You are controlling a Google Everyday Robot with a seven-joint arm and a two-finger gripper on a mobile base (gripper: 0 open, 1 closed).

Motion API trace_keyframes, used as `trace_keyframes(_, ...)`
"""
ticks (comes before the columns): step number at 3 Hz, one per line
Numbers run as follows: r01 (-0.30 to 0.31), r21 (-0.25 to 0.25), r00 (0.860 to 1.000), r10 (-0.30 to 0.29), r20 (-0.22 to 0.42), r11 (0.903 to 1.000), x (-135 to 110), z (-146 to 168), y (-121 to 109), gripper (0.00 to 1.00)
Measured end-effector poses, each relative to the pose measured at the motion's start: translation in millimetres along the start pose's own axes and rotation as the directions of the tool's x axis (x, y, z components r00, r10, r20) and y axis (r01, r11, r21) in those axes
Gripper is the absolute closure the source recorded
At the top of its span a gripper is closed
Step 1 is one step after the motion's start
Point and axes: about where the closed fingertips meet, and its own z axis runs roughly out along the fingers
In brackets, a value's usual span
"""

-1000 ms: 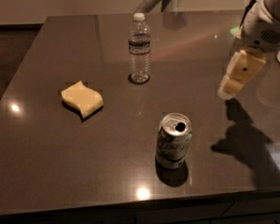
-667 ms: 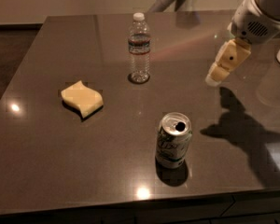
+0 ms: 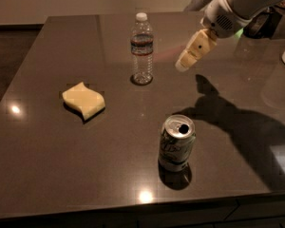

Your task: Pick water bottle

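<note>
The gripper [image 3: 182,64] is held right of the upright water bottle [image 3: 142,49], apart from it; it is fully open.

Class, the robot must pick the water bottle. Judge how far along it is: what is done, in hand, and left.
Done: nothing is lifted yet; the water bottle stands upright on the table. In hand: the gripper hangs in the air to the bottle's right in the camera view, apart from it. Left: reach the bottle, grip it and lift it.
</note>
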Motion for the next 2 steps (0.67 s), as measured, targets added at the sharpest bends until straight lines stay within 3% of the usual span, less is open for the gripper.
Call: trace_keyframes(2, 0.047, -0.043, 0.997, -0.045, 0.055, 0.9980, -54.2, 44.8, 5.6, 0.00)
